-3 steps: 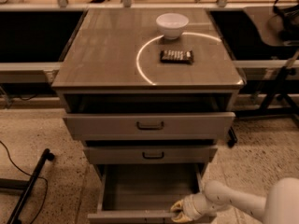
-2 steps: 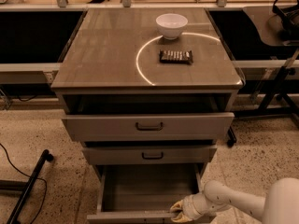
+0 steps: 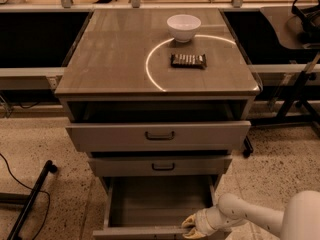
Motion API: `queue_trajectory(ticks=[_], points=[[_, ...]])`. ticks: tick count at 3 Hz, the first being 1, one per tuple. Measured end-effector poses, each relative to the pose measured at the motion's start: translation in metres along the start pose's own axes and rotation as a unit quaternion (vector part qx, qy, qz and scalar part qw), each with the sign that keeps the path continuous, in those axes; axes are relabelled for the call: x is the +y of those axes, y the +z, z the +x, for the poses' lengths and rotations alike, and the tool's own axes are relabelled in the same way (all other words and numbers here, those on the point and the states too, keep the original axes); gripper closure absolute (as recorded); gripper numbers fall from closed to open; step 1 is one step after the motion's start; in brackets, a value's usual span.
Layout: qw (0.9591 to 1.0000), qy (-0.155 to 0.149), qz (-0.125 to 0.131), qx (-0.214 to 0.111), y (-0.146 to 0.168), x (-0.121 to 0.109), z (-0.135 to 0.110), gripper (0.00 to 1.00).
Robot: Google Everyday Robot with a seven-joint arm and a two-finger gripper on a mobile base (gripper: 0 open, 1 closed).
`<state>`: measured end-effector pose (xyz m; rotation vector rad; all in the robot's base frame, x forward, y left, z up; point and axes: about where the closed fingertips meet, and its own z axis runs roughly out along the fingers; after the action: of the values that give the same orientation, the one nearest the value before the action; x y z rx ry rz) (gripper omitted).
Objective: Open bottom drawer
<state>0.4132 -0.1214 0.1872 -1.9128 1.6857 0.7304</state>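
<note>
A black stand leg (image 3: pixel 31 198) lies on the speckled floor at left. In the centre stands a grey bench (image 3: pixel 115 59) with three drawers. The bottom drawer (image 3: pixel 160 204) is pulled out towards the near side, further than the two above it. A white bowl (image 3: pixel 183 27) and a dark snack bar (image 3: pixel 188 60) sit on top, right of centre. The white arm's end effector (image 3: pixel 192 227) is at the drawer's near right front edge; it is opening.

White arm (image 3: pixel 250 215) of smooth rounded segments, bulbous wrist joint, broad pale shell at lower right corner, cream gripper (image 3: pixel 191 227) with yellowish tips, low in view, just right of centre
</note>
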Motion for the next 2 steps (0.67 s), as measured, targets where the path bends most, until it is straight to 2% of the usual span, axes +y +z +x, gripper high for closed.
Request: queue_trajectory(ticks=[1, 2], points=[[1.0, 0.0, 0.0, 0.0, 0.0, 0.0, 0.0, 0.11], [0.9996, -0.004, -0.004, 0.026, -0.016, 0.002, -0.006, 0.0]])
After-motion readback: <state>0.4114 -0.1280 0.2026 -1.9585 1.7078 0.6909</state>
